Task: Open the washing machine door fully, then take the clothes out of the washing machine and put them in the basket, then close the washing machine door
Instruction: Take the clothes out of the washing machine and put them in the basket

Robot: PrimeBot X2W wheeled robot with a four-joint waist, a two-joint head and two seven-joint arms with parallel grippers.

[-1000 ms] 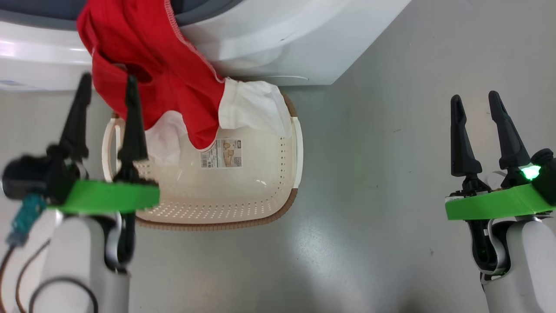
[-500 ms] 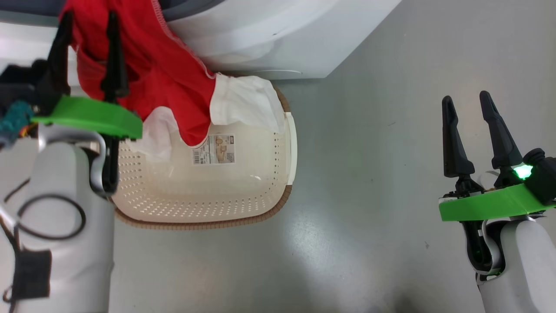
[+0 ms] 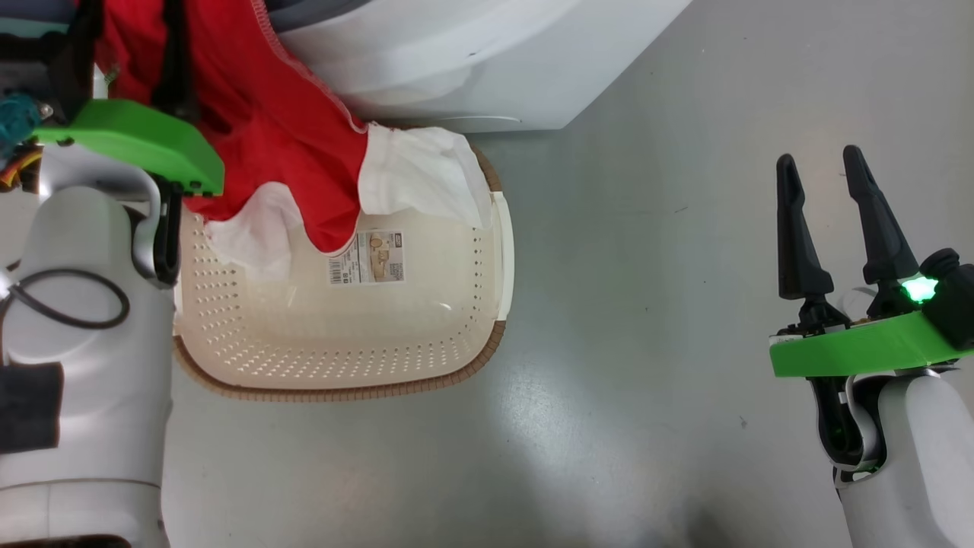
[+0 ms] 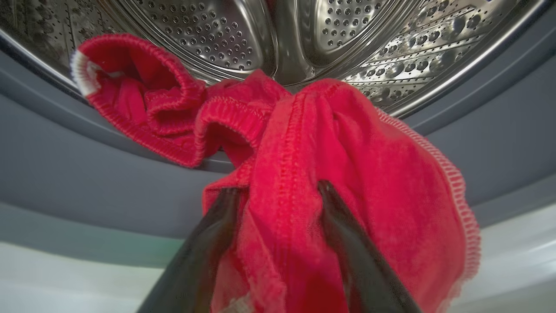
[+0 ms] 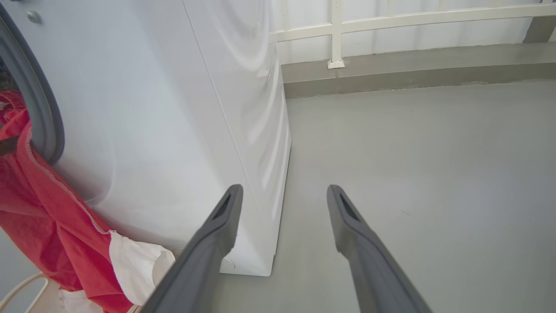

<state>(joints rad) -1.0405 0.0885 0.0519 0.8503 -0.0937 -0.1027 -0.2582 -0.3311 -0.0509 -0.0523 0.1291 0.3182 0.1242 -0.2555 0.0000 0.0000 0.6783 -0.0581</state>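
The red clothes (image 3: pixel 289 137) with white trim hang out of the washing machine (image 3: pixel 456 61) and trail down into the cream basket (image 3: pixel 342 392) on the floor below. My left gripper (image 3: pixel 128 30) is up at the machine's mouth. In the left wrist view this gripper (image 4: pixel 278 191) is open, with a fold of the clothes (image 4: pixel 369 174) lying between its fingers in front of the steel drum (image 4: pixel 347 34). My right gripper (image 3: pixel 819 156) hangs open over bare floor, far right of the basket. The washing machine door is out of view.
The grey rubber ring (image 4: pixel 87 174) runs under the hanging fabric. In the right wrist view, my right gripper (image 5: pixel 284 189) points past the machine's white side (image 5: pixel 173 108) towards grey floor (image 5: pixel 412 174) and a low wall kerb (image 5: pixel 391 74).
My left gripper has moved from beside the basket to the machine's mouth, and red fabric now lies between its open fingers. The right arm has stayed put; the head camera shifted slightly.
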